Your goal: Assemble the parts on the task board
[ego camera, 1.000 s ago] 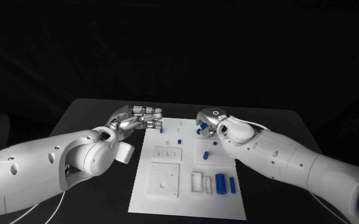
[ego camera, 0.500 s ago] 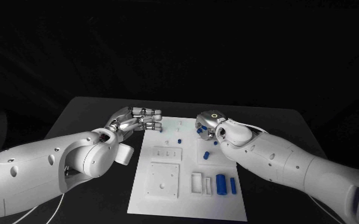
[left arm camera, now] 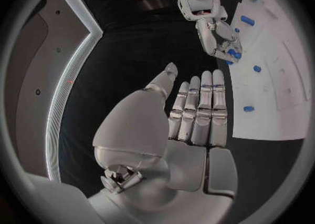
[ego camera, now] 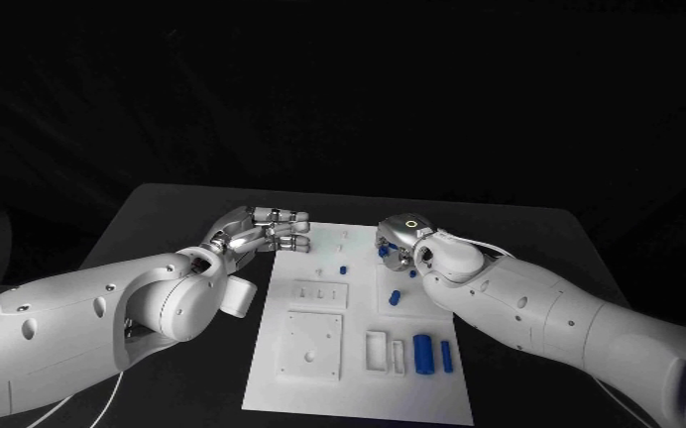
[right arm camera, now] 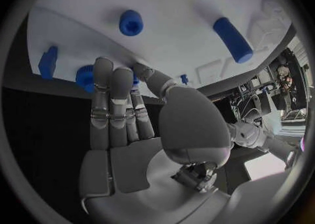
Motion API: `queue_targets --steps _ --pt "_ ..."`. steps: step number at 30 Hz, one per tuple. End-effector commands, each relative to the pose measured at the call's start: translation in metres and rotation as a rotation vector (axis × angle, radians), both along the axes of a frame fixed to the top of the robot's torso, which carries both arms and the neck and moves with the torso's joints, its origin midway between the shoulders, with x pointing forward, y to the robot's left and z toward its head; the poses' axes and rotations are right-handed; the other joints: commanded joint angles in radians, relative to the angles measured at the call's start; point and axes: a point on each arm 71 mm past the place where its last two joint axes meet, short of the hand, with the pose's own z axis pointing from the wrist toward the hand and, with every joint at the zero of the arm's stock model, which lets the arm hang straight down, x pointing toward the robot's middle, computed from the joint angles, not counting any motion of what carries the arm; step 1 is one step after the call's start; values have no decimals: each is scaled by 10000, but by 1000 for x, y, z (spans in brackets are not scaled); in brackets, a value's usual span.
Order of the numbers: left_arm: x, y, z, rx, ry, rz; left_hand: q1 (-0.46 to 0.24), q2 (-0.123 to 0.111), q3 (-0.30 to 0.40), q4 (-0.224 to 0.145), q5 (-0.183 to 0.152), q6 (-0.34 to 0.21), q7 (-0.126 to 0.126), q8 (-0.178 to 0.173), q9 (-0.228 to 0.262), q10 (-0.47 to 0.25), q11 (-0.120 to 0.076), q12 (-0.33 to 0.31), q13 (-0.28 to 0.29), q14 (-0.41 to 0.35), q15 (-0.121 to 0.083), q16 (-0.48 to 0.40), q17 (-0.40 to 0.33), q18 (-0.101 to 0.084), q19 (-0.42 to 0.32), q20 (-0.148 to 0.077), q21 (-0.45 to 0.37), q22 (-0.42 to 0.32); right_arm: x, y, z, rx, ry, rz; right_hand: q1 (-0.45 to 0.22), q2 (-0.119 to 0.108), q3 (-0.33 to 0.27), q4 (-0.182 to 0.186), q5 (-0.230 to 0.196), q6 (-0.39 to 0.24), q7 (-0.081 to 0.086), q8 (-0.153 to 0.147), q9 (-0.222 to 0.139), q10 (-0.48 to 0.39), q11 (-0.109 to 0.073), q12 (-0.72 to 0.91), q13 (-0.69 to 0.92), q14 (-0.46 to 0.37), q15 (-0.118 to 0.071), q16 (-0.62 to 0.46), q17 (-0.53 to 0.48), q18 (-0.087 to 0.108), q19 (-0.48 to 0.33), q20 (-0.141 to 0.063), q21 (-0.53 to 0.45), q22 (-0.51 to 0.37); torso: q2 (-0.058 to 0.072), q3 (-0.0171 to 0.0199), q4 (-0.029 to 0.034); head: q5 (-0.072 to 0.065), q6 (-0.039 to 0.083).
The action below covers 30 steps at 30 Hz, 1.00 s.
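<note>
So the board is laid in the middle of the black table, long side running away from the robot. The left hand is held just off the board's far left corner, fingers straight and side by side, nothing held in it. The right hand is lowered over the far right part of the board, fingers curled down around a blue part; whether it's actually gripped can't be told. More blue parts are seen on the board: a small peg, a short cylinder, and two longer pieces near the front right.
</note>
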Motion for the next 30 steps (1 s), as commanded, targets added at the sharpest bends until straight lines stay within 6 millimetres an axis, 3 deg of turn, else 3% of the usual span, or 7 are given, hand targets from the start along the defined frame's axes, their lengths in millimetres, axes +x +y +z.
queue_targets --steps 1,2,6,13,19,28,30 --pt "0 -3 2 -77 -101 -201 -101 -12 -21 -30 47 64 -1 13 13 -29 20 -63 2 4 14 -30 -8 -89 -67 -16 36 -9 -1 2 1 65 -230 120 14 308 195 75 -432 356 -89 91 54 456 -142 57 32 -3 -120 39 4 -179 179 -76 756 590 39 -13 -5 6 28" --pt "0 -3 2 -76 -98 -202 -101 -12 -21 -30 47 64 -1 13 13 -29 20 -63 2 4 14 -30 -8 -89 -67 -16 36 -9 -1 2 2 159 -306 123 64 410 316 79 -793 520 -124 82 69 674 -201 51 35 0 -178 35 8 -314 238 -137 1362 1064 46 -12 -9 6 35" --pt "0 -3 2 -63 -59 -199 -108 -8 -29 -27 48 57 3 13 12 -34 22 -63 2 4 14 -29 -7 -89 -67 -15 38 -15 -1 2 6 626 -675 40 58 490 397 147 -1004 793 -197 61 82 949 -310 53 40 -4 -297 7 37 -552 71 -312 1883 1737 71 -16 -11 2 46" --pt "1 -3 1 -21 20 -157 -108 -2 -41 -28 42 51 10 13 13 -42 25 -64 2 7 14 -28 -7 -87 -63 -15 44 -24 -2 3 11 1246 -1069 -136 75 526 420 68 -1031 1136 -294 64 115 1337 -434 59 47 11 -403 -94 42 -625 -26 -440 2030 2135 90 -38 -11 2 62" --pt "3 0 1 32 -14 7 -82 -32 -81 -46 40 44 19 15 14 -122 50 -66 1 -19 27 -35 -10 -89 -78 -7 38 -46 -4 15 17 1656 -1332 -240 75 518 448 40 -1029 1165 -302 59 105 1361 -440 58 46 25 -418 -141 82 -624 -30 -454 1954 2381 108 -11 -39 24 132" --pt "3 -5 1 10 -46 -53 -102 -25 -111 -25 33 51 16 15 14 -122 49 -61 3 -14 28 -28 -8 -88 -77 0 38 -56 1 35 22 1835 -1521 -327 83 469 534 54 -1028 1178 -306 60 99 1346 -434 58 44 32 -416 -198 127 -616 18 -454 1724 2647 142 -82 -5 -132 209" --pt "3 -6 1 5 -49 -73 -102 -25 -111 -25 33 51 16 15 14 -122 49 -61 3 -14 28 -28 -8 -88 -77 0 38 -56 3 38 23 1843 -1558 -353 87 465 538 61 -1026 1180 -305 59 99 1342 -433 58 44 31 -416 -213 144 -619 53 -455 1621 2764 151 -64 -18 -141 243"
